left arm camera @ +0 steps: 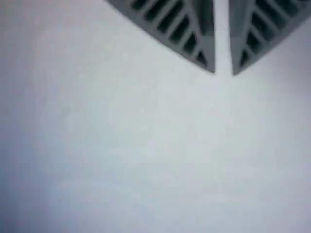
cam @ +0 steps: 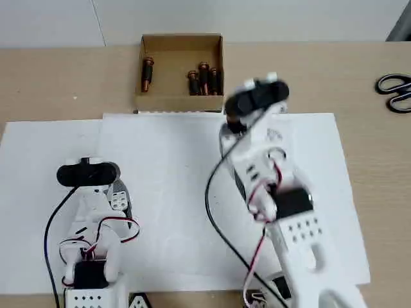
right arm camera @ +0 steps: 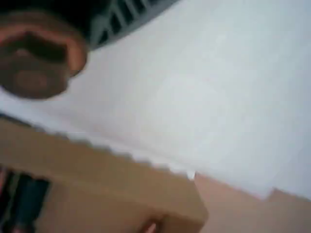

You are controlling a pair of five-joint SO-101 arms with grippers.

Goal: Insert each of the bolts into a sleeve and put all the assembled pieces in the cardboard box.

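The cardboard box [cam: 182,102] stands at the far middle of the table. One assembled piece [cam: 148,74] lies in its left part and several more [cam: 204,78] in its right part. My right gripper [cam: 233,123] hangs just in front of the box's right corner, shut on a copper-brown bolt-and-sleeve piece [right arm camera: 36,58]. In the right wrist view the box wall [right arm camera: 97,179] is close by, with a ribbed finger [right arm camera: 121,19] beside the piece. My left gripper [cam: 119,197] sits low at the near left, pointing down at the paper; its fingertips [left arm camera: 209,60] are nearly together with nothing between them.
White paper [cam: 173,192] covers the table in front of the box, under both arms. Scissors [cam: 395,90] lie at the far right edge. Cables hang from both arms over the paper.
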